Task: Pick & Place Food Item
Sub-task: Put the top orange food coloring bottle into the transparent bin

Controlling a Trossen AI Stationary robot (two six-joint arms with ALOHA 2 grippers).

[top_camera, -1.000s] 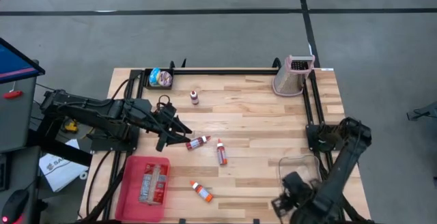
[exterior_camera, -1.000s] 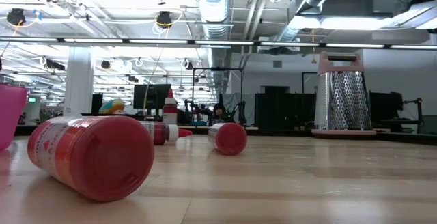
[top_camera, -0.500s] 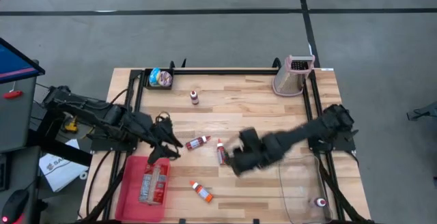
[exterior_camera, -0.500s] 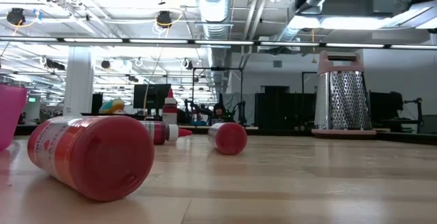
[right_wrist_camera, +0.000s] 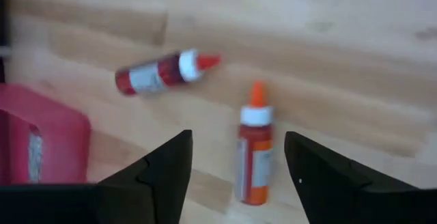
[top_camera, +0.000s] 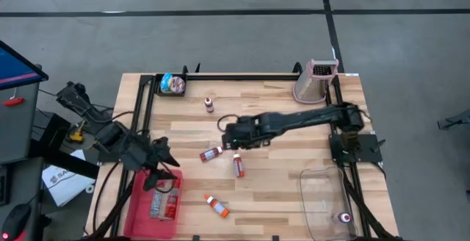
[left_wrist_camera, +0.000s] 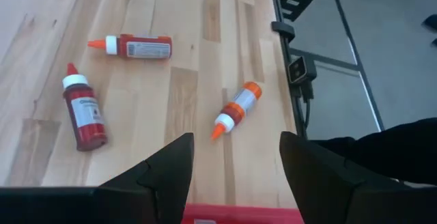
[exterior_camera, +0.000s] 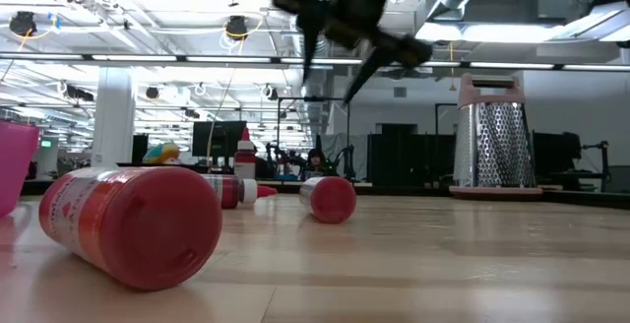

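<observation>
Two red sauce bottles (top_camera: 212,153) (top_camera: 238,164) lie on their sides mid-table. An orange-capped bottle (top_camera: 217,206) lies nearer the front edge, and a small one (top_camera: 209,104) stands upright farther back. My right gripper (top_camera: 229,137) hangs open above the table, just beyond the two red bottles (right_wrist_camera: 160,74) (right_wrist_camera: 254,156), with nothing between its fingers. My left gripper (top_camera: 163,173) hovers open over the far edge of the red tray (top_camera: 139,204). Past its fingers, the left wrist view shows the orange-capped bottle (left_wrist_camera: 235,108).
The red tray holds labelled items (top_camera: 165,200). A clear container (top_camera: 312,197) at the near right has a small bottle (top_camera: 344,217) in it. A metal grater (top_camera: 314,81) stands at the far right and a small dish (top_camera: 172,84) at the far left. Black rails edge the table.
My right gripper has swung from the near right corner, over the clear container, across the table toward its middle, and now hangs beside the two red bottles. My left gripper has drawn back from the bottles toward the near left, coming over the red tray.
</observation>
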